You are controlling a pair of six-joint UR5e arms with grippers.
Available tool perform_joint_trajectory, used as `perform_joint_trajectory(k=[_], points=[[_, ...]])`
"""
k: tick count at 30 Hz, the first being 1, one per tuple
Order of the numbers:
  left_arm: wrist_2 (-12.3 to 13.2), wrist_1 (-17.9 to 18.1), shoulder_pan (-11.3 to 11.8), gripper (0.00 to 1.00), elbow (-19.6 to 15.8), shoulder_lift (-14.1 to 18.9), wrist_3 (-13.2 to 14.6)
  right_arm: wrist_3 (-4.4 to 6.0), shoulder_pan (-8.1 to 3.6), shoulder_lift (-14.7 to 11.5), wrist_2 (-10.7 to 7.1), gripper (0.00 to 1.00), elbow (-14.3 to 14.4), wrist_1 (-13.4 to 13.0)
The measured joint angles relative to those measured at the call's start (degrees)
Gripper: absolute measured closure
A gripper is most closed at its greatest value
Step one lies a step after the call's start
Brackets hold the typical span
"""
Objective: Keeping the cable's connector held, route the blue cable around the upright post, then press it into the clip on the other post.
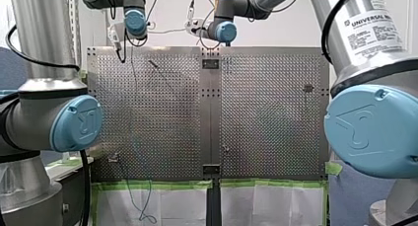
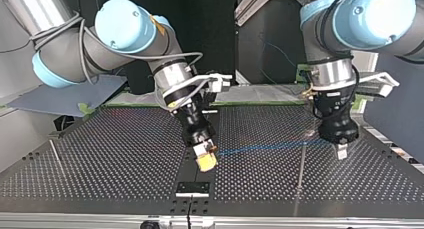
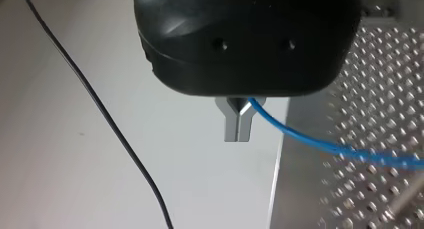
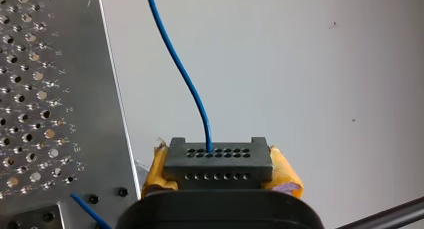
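Top view, nearest the camera: a thin upright post [image 2: 301, 176] stands on the perforated counter [image 2: 110, 159], toward the view's right. The blue cable [image 2: 265, 149] crosses it in this view; in front or behind, cannot tell. The cable hangs nearly straight above the counter, strung between the two arms. My right pincer [image 2: 206, 161], with yellow pads [image 4: 285, 176], is clamped on the black connector [image 4: 218, 161], and the cable leaves the connector's outer face. Further right, my left pincer [image 2: 342, 151] has its metal fingers [image 3: 239, 124] pressed together, with the cable pinched at their root and trailing out over the counter. No bend around the post shows. A second post [image 2: 56, 158] stands well apart at the view's left; its clip is too small to make out. Judgement: the connector hold is in place, while the wrap around the post and the press into the clip are both left to do.
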Motion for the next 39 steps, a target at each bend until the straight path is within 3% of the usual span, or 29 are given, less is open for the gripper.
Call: perform_joint_trajectory(k=[11, 27, 32, 39], points=[[6.96, -0.33, 6.96, 1.00, 3.58, -6.39, -1.07, -0.01, -0.10, 4.35, -0.23, 1.00, -3.21, 0.01], [16.51, 2.74, 16.48, 1.00, 4.37, -11.87, -2.98, -0.36, -0.47, 10.69, 0.51, 1.00, -6.35, -0.35], [19.60, 3.72, 17.68, 1.00, 4.38, -12.83, -3.69, -0.57, -0.79, 12.10, 1.06, 1.00, -6.72, -0.47], [24.00, 4.58, 16.90, 1.00, 4.40, -15.58, -4.17, -1.23, -1.45, 13.51, 2.09, 1.00, -6.81, -0.53]])
